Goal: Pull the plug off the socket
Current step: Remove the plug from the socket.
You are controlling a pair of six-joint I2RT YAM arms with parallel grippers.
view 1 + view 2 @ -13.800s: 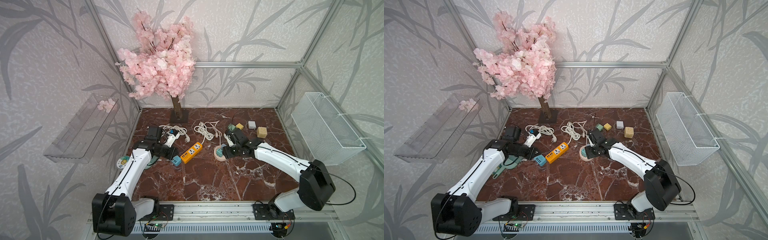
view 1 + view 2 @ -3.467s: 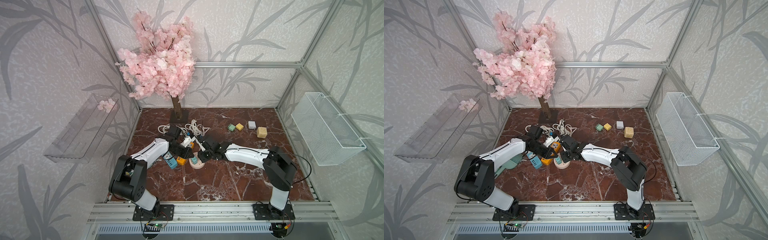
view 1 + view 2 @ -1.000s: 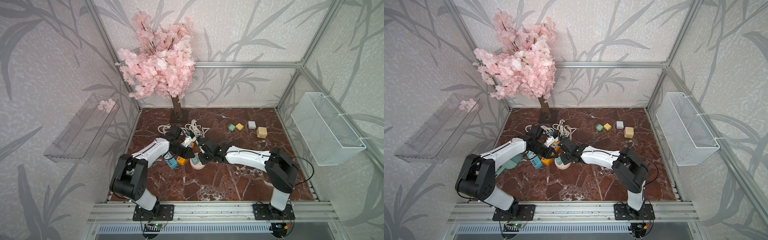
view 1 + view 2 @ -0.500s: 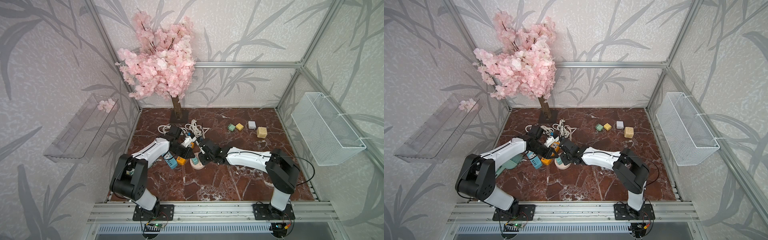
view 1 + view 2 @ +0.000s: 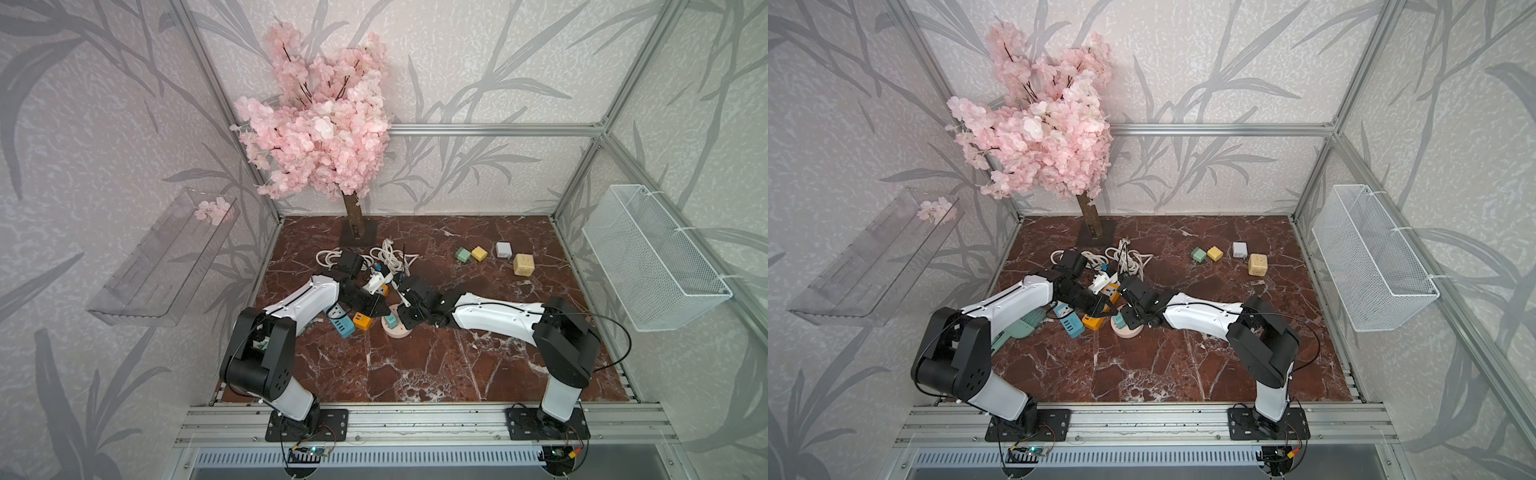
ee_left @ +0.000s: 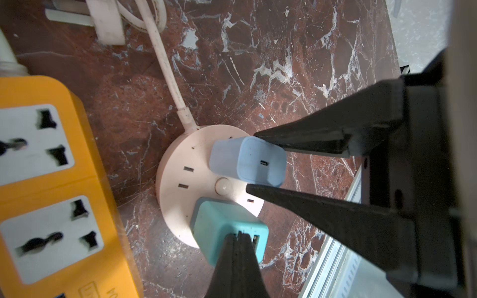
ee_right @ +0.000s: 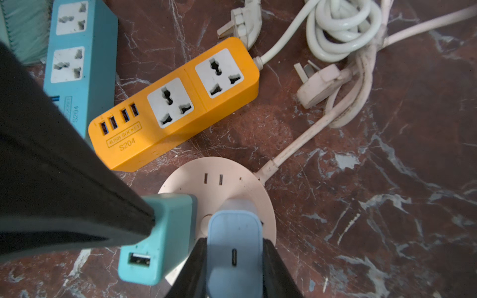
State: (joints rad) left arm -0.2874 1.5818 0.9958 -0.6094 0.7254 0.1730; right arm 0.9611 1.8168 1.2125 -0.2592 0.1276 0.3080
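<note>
Looking down my right wrist camera, I see the right gripper (image 7: 234,243) clamped onto the light-blue plug (image 6: 240,157). One black finger lies flat against each side of it near its top end, and the USB-C port shows between them. The plug stands on the round pink socket (image 7: 222,175), directly under the claw. Its base meets the disc's face, and I cannot tell whether the prongs are fully seated or partly out.

Just beside this claw, the teal plug (image 7: 165,227) sits in the same disc. My left gripper (image 6: 238,234) is fully closed, its two fingers pressed together with nothing between them. Their joined tip rests on the teal plug's top face, by the USB port.

Beyond the right claw's fingertips, past the socket's far rim, the orange power strip (image 7: 180,103) lies near the disc. The blue power strip (image 7: 77,64) lies alongside it, behind the left claw. The socket's pink cord (image 7: 296,144) runs away from the right claw towards a tangle of white cables (image 7: 343,33). In both top views the two arms meet tip to tip over the socket on the marble table (image 5: 457,365).
</note>
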